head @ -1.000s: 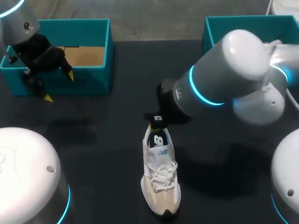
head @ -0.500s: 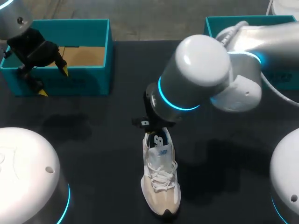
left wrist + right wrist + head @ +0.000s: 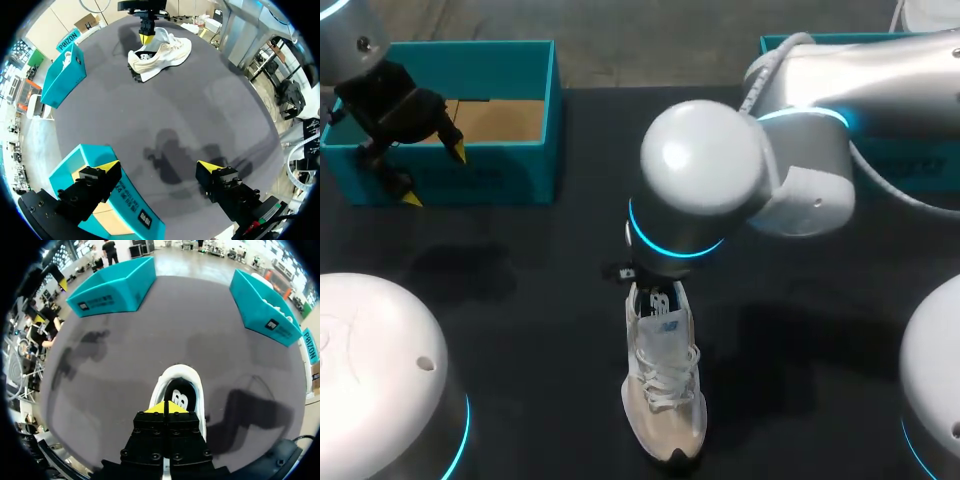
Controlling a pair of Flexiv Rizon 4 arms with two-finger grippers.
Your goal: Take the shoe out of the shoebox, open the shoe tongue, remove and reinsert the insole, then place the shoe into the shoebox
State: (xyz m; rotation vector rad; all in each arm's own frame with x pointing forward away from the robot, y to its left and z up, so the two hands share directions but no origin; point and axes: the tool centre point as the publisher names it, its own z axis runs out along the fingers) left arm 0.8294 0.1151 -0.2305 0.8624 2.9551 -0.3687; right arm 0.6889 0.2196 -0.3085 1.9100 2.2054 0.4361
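A white and beige sneaker (image 3: 662, 385) lies on the black table, toe toward the near edge. Its black insole (image 3: 178, 394) shows inside the heel opening. My right gripper (image 3: 165, 408) is shut, its yellow tips together just above the heel; from the left wrist view the right gripper (image 3: 146, 37) points down into the shoe (image 3: 161, 50). In the head view my right arm's wrist (image 3: 705, 185) hides it. My left gripper (image 3: 433, 175) hangs open at the front wall of the left teal shoebox (image 3: 510, 170), nothing between its fingers (image 3: 108, 167).
A second teal box (image 3: 775, 55) stands at the back right, with white things inside (image 3: 272, 297). The left box's cardboard floor (image 3: 505, 120) is bare. Black tabletop (image 3: 530, 330) spreads between boxes and shoe.
My right arm has swung in over the shoe's heel, its wrist now covering the gripper from above. The left gripper drew slightly back toward the box, then held still.
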